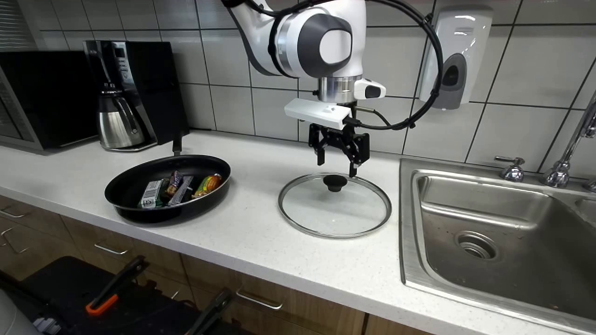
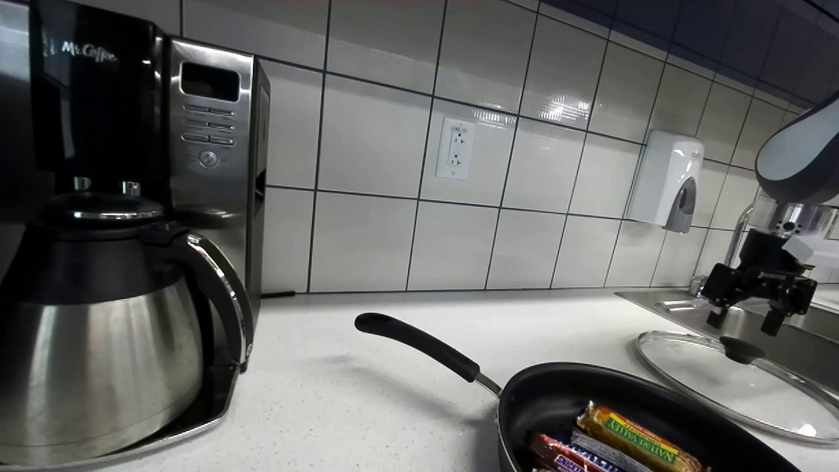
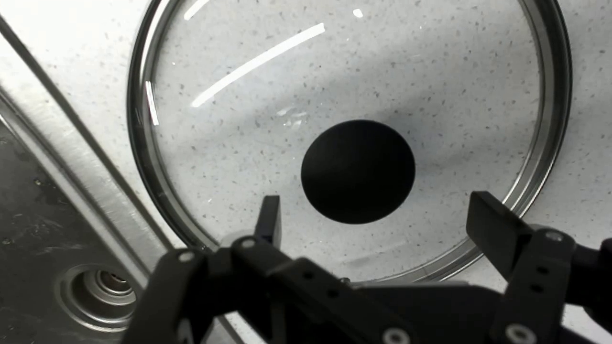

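Nearest, at the lower left of an exterior view, stands a steel carafe (image 2: 98,367), seated on the base of its coffee maker (image 2: 219,157), presumably just its usual place. A black pan (image 1: 163,215) sits left of centre in an exterior view, its handle (image 1: 177,145) turned towards the tiled wall (image 1: 274,107), perhaps so that it does not jut past the front edge of the tabletop (image 1: 260,223). Wrapped snack bars (image 1: 180,190) lie loosely inside, where the raised side likely keeps them together. The glass lid (image 1: 335,211) lies flat on the tabletop right of centre, between the pan and the sink (image 1: 409,232); resting rim-down it should sit steadily, and its black knob (image 3: 358,172) faces up, easy to get at from above. Over it the pincer (image 1: 336,168) hangs pointing down, near the knob but apart from it in both exterior views. In the wrist view its fingers (image 3: 272,215) are spread wide, the gap broader than the knob; the pincer holds nothing and seems to touch nothing.
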You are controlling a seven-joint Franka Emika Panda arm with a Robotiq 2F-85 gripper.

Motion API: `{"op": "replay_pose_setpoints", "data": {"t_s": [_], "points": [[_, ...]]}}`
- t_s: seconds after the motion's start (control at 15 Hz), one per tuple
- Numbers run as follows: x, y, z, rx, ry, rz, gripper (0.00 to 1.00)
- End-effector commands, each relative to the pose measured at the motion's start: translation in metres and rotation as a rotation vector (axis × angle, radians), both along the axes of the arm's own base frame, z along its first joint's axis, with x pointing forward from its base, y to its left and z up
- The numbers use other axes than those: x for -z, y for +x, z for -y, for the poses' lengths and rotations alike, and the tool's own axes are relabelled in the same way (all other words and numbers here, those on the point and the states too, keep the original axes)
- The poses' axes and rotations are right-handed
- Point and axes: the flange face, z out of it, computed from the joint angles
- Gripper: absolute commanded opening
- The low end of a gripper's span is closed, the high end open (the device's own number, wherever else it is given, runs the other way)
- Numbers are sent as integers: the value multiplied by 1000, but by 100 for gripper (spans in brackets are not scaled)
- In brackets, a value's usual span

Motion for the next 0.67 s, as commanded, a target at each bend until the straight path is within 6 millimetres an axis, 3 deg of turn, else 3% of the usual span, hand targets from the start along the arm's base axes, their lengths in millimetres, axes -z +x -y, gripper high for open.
{"op": "replay_pose_setpoints", "data": {"t_s": [0.0,0.6], "points": [[0,0,0,0,0,-1,100],[3,-5,1,-20,-30,-17,100]]}}
